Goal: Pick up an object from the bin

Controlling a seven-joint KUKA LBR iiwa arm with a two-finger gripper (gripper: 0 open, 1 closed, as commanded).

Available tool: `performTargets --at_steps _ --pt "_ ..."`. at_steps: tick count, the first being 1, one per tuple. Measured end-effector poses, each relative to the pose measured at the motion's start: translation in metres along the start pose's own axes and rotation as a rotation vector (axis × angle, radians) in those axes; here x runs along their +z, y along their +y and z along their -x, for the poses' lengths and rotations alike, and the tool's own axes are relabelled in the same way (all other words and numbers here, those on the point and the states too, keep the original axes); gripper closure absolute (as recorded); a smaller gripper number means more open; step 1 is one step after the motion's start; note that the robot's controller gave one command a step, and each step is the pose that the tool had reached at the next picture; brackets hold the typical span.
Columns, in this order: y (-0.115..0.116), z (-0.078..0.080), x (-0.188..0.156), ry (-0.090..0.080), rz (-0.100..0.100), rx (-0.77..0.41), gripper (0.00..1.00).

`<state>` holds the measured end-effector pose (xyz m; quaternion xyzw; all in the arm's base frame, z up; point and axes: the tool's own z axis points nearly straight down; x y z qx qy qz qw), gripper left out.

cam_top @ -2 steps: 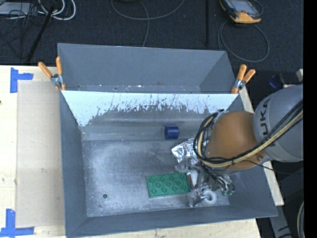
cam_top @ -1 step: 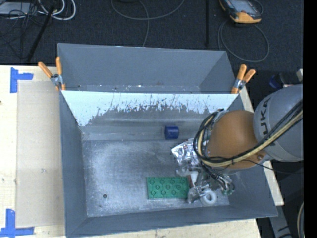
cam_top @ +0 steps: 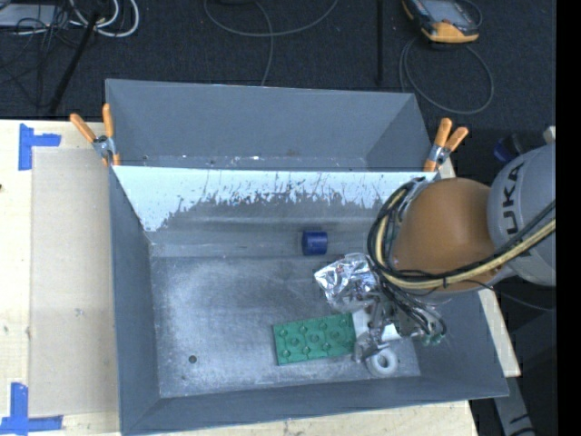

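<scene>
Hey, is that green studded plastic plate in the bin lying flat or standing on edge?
Lying flat: the green studded plastic plate shows its studded top face, resting on the bin floor.

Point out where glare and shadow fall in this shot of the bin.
Camera view: a pale band of light runs along the bin's far wall; the crumpled foil glints brightest; the arm's orange cover has a soft sheen; the green studded plate shows no glare.
</scene>
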<state>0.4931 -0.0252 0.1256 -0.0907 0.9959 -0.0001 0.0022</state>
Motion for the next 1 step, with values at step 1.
performTargets --at_steps 1 --pt "0.0011 0.001 -0.0258 0.003 0.001 0.002 1.0"
